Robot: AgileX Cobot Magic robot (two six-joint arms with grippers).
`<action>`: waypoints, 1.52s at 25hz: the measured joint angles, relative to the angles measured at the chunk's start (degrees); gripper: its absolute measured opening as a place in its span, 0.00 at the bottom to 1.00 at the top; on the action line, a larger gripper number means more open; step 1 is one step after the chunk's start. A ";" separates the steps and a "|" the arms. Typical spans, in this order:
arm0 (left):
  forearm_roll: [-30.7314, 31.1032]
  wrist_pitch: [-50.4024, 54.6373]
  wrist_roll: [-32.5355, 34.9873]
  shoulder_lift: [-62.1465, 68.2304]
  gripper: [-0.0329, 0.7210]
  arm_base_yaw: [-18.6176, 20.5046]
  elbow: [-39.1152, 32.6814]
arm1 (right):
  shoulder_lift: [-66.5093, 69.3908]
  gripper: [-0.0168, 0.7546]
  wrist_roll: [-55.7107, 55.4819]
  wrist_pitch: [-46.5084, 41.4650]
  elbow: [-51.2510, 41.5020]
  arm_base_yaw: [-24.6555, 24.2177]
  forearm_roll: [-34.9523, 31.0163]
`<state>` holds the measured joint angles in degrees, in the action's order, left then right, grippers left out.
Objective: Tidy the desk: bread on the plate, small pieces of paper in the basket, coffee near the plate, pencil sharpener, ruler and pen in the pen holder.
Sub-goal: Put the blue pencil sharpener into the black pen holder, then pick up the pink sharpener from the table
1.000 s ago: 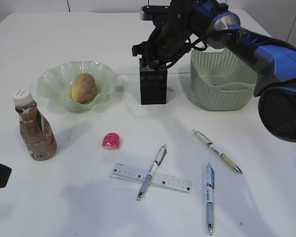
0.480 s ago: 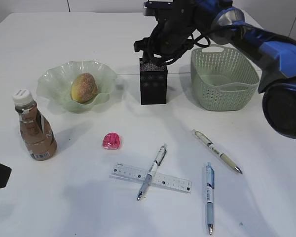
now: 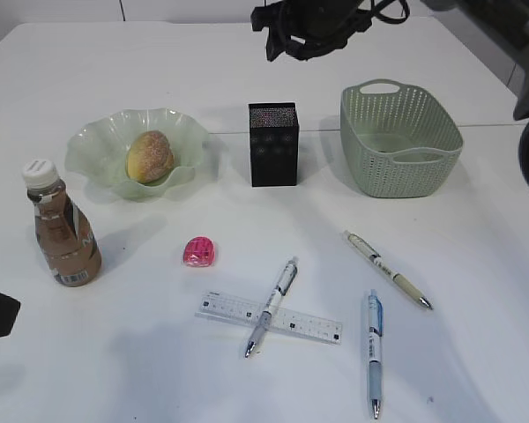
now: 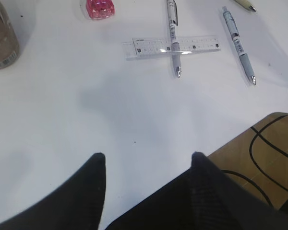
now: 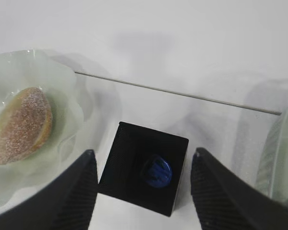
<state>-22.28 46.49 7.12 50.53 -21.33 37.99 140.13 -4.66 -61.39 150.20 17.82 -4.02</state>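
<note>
The right gripper (image 5: 143, 189) hangs high with its jaws spread wide and nothing between them, and directly below the gap stands the black pen holder (image 5: 144, 167). Down inside it sits a blue rounded thing (image 5: 156, 171); what it is I cannot tell. Left of the left jaw, the pale green plate (image 5: 72, 103) carries the bread (image 5: 20, 124), lying in the bowl of it. Off past the right jaw, the edge of the green basket (image 5: 278, 158) shows; in the exterior view the basket (image 3: 401, 141) looks bare inside, no paper visible.

The left gripper (image 4: 148, 160) hovers high over the white table (image 4: 86, 120), jaws moderately apart, holding nothing. Well ahead of its jaws lies the clear ruler (image 4: 171, 47), long axis running crosswise to them. A pen (image 4: 172, 33) lies across the ruler, touching it, tip pointing back toward the jaws. Ahead and right of the right jaw, a second pen (image 4: 238, 44) lies tip toward the gripper too, slanted. A third pen (image 3: 388, 270) lies diagonally near it in the exterior view. Ahead of the left jaw sits the pink pencil sharpener (image 4: 99, 8), and farther left the coffee bottle (image 4: 1, 38), upright in the exterior view.
</note>
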 joint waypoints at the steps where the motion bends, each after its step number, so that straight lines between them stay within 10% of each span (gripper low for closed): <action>1: 0.00 0.00 0.00 0.00 0.56 0.00 0.00 | -1.07 0.64 0.13 -1.16 0.02 0.00 0.01; 27: 0.00 2.02 0.00 0.00 0.56 0.00 0.00 | -27.54 0.64 0.35 -11.22 -4.42 -0.09 -4.01; 38: 0.00 2.36 0.00 0.00 0.56 0.00 0.00 | -48.14 0.64 4.66 -10.47 -42.37 -0.09 -3.18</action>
<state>-22.28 48.85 7.12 50.53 -21.33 37.99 91.99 0.00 -71.86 107.83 17.72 -7.19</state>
